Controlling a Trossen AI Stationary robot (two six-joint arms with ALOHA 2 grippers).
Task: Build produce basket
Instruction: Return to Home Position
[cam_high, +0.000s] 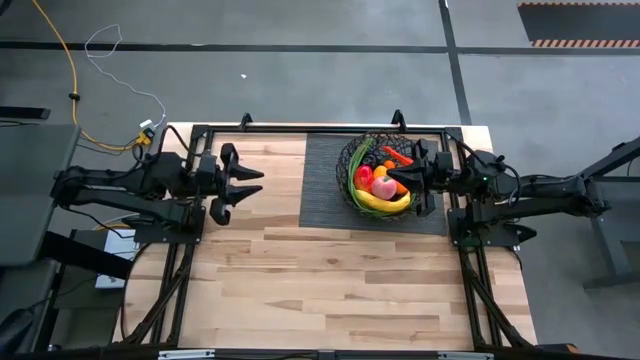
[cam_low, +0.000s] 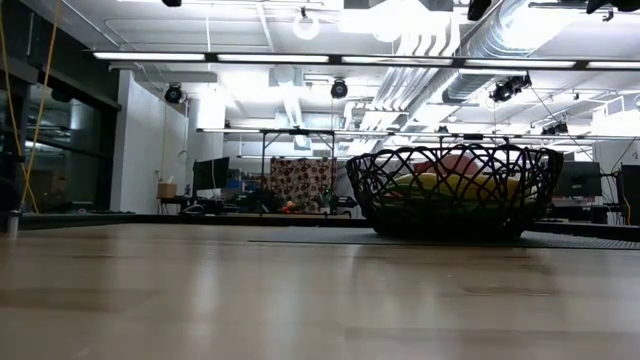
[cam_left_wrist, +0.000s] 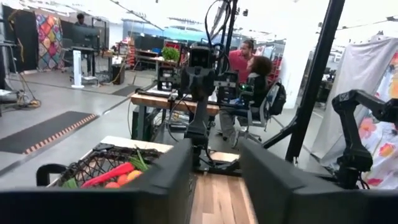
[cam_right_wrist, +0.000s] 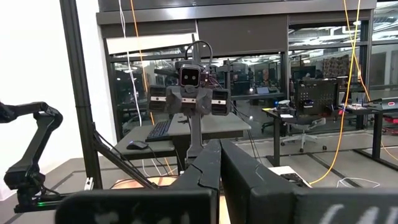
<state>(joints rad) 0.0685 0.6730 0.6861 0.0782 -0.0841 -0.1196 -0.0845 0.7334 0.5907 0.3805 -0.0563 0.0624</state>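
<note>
The black wire basket (cam_high: 380, 176) stands on a dark ribbed mat (cam_high: 322, 195) right of the table's far middle. It holds the produce: a yellow banana (cam_high: 385, 203), a pink-red apple (cam_high: 383, 186), a red fruit (cam_high: 364, 177), an orange carrot (cam_high: 398, 155) and green onions (cam_high: 362, 158). In the low view the basket (cam_low: 452, 190) rests on its base. My right gripper (cam_high: 406, 180) is raised over the basket's right rim, shut and empty (cam_right_wrist: 219, 154). My left gripper (cam_high: 258, 183) hangs left of the mat, open and empty (cam_left_wrist: 214, 163).
Bare wooden table top (cam_high: 330, 280) lies near and left of the mat. Black frame rails (cam_high: 300, 128) run along the far edge. People (cam_left_wrist: 249, 62) sit at a bench in the room beyond the table.
</note>
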